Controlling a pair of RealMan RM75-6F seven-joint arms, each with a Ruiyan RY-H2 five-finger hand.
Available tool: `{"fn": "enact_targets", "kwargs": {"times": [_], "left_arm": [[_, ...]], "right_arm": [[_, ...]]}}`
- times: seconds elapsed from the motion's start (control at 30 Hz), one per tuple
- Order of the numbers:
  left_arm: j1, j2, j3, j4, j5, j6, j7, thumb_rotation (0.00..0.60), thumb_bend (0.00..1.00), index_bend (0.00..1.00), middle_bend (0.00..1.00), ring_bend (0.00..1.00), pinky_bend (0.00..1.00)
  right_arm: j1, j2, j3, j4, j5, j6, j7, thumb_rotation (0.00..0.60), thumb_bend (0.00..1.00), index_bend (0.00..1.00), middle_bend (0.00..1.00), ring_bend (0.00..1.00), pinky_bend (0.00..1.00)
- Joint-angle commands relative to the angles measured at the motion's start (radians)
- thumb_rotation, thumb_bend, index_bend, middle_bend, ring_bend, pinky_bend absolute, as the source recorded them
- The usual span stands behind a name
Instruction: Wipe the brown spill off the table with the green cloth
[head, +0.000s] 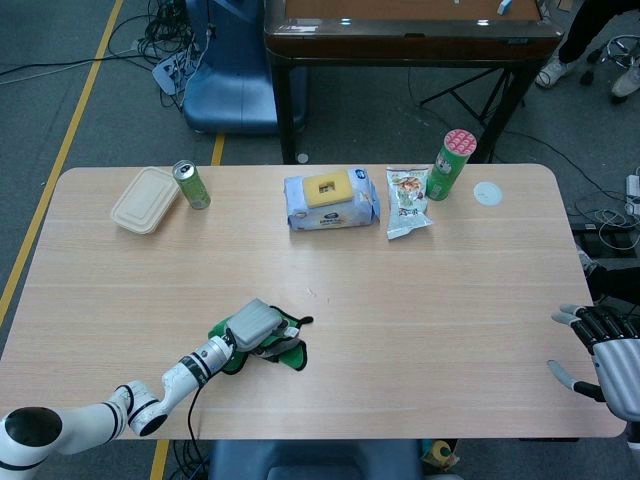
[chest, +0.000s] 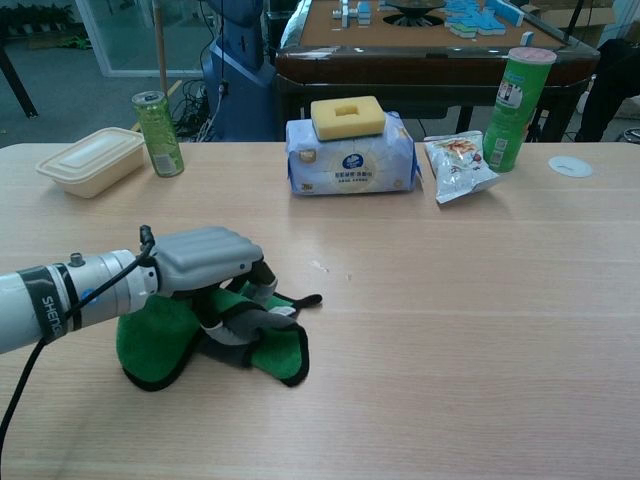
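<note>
Near the table's front edge, left of its middle, the left hand presses down on the bunched green cloth, fingers curled into its folds. Soft, light and limp, the cloth likely slides best under a flat palm on its thick middle. Just right of it lie small whitish specks. Far right, the right hand hovers with fingers spread, empty.

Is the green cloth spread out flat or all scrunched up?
Scrunched up. The green cloth lies bunched in folds under the left hand, with its dark edge doubled over.
</note>
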Motion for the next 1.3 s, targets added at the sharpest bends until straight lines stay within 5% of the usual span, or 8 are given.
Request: {"fn": "enact_targets", "kwargs": {"times": [0.03,0.37,0.9,1.3], "left_arm": [[-0.008,-0.005,0.03,-0.061,0.031,-0.003,-0.021,0.6,0.19,0.6,0.66,0.64,0.9],[-0.027,0.011,0.083,-0.225,0.091,-0.012,-0.007,0.6,0.19,0.61,0.66,0.64,0.9],[-0.03,-0.073,0.008,0.011,0.014,-0.027,0.066,0.6,0.19,0.6,0.66,0.64,0.9],[-0.01,-0.034,-0.083,0.153,-0.062,0.047,0.09,0.6,0.19,0.6,0.65,0.64,0.9]], "right_arm": [[-0.001,0.0,0.0,-0.001,0.001,0.0,-0.001,0.6,0.29,0.29,0.26,0.21,0.17],[-0.004,-0.002,-0.001,0.004,0.008,-0.003,0.001,0.6,0.29,0.29,0.26,0.21,0.17],[-0.005,-0.002,0.002,0.002,0.011,-0.002,0.003,0.6,0.29,0.29,0.26,0.21,0.17],[-0.006,0.002,0.004,-0.005,0.005,0.006,-0.001,0.6,0.29,0.29,0.26,0.21,0.17]]}}
